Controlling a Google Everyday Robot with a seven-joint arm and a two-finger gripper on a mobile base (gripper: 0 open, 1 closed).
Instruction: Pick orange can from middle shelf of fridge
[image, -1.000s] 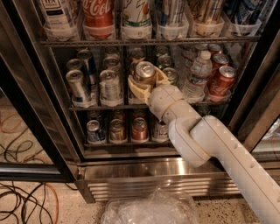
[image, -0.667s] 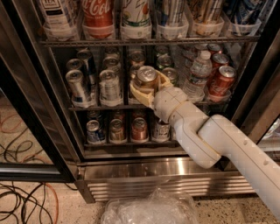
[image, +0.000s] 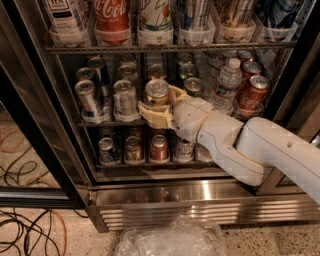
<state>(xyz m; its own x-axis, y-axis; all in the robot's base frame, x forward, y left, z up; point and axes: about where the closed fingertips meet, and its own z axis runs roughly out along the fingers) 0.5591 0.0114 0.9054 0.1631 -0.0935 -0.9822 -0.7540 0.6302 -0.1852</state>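
Speckled floor (image: 65, 240) with loose cables (image: 25, 225) at left and a crumpled clear plastic bag (image: 172, 240) lying before the fridge (image: 42, 100), whose brushed steel base (image: 200, 192) runs across my view. Top shelf (image: 165, 48): tall drinks standing one to a pale tray, among them a red Coca-Cola can (image: 112, 15). Middle shelf (image: 107, 123): lanes of cans running front to back. Two silver cans (image: 87, 97) stand at the front left and a green can (image: 192, 86) just right of centre, with a water bottle (image: 227, 82) and red cans (image: 252, 92) at the far right. Bottom shelf (image: 140, 164): a row of small cans, one of them red. The orange can (image: 157, 92) stands upright at the front edge of the middle shelf, in the centre lane, silver lid showing. My gripper (image: 160, 102) is at that can. Its cream fingers (image: 155, 116) wrap the body from the front-left and the right, pressed against it, so I read the grasp as closed on the can. Whether the can's bottom rests on the shelf I cannot tell, as a finger covers it. The white arm (image: 280, 150) enters from the lower right, slants up and leftward across the bottom shelf, and ends in a rounded wrist just right of the can.
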